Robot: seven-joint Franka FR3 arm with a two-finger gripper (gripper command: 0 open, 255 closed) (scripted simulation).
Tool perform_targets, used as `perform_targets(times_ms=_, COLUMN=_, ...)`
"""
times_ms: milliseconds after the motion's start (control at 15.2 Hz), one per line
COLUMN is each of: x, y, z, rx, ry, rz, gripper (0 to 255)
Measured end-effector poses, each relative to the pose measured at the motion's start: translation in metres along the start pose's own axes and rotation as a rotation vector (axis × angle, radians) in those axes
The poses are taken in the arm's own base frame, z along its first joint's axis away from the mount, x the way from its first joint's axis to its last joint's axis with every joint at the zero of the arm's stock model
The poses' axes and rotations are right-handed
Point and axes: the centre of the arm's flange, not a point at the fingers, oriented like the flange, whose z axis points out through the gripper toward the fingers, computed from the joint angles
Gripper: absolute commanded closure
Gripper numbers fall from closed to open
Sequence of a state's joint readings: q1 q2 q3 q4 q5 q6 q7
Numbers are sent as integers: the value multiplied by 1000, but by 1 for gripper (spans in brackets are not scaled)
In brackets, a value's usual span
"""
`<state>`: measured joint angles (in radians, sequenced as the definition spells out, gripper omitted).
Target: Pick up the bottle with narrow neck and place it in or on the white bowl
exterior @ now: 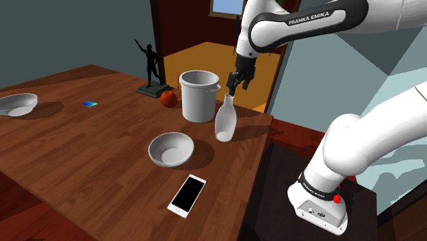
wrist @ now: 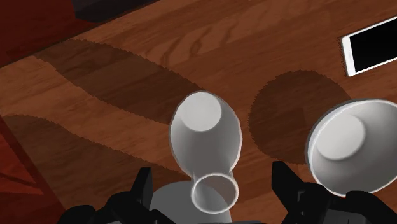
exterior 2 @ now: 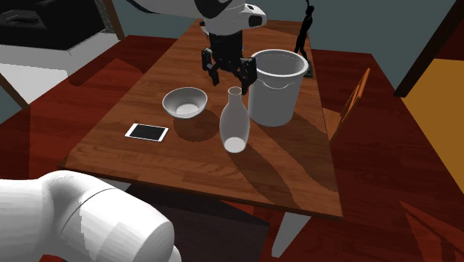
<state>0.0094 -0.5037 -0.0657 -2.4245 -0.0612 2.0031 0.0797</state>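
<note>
A white bottle (exterior: pixel 225 122) with a narrow neck stands upright on the wooden table, close to the table edge nearest the stand. My black gripper (exterior: pixel 236 87) hangs just above its mouth, open. In the wrist view the two fingers stand wide apart on either side of the bottle (wrist: pixel 207 133) neck and do not touch it. The white bowl (exterior: pixel 171 148) sits empty on the table a short way from the bottle, toward the shoulder view's left. The second exterior view shows the gripper (exterior 2: pixel 229 72) over the bottle (exterior 2: pixel 233 123), with the bowl (exterior 2: pixel 184 102) to its left.
A tall white pot (exterior: pixel 199 96) stands right behind the bottle, a red fruit (exterior: pixel 168 99) and a black figurine (exterior: pixel 151 65) beyond it. A phone (exterior: pixel 187 195) lies near the front edge. A second bowl (exterior: pixel 17 104) and a blue card (exterior: pixel 89 104) lie far left.
</note>
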Motion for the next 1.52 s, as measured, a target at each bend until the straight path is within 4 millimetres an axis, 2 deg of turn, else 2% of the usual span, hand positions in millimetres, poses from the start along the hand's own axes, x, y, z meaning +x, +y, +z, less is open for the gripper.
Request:
perform_targets(times_ms=198, x=17, y=-1, z=26, rx=19, ry=-11, rz=-2, gripper=0)
perform_targets(times_ms=594, x=20, y=-3, z=60, rx=22, ry=-12, rz=-3, gripper=0)
perform_targets(times_ms=1056, x=20, y=-3, z=68, rx=22, ry=-12, rz=-3, gripper=0)
perform_targets(times_ms=1122, x=20, y=-3, z=68, rx=22, ry=-12, rz=-3, gripper=255)
perform_targets(times_ms=1518, x=20, y=-3, z=67, rx=22, ry=-11, rz=-3, gripper=255)
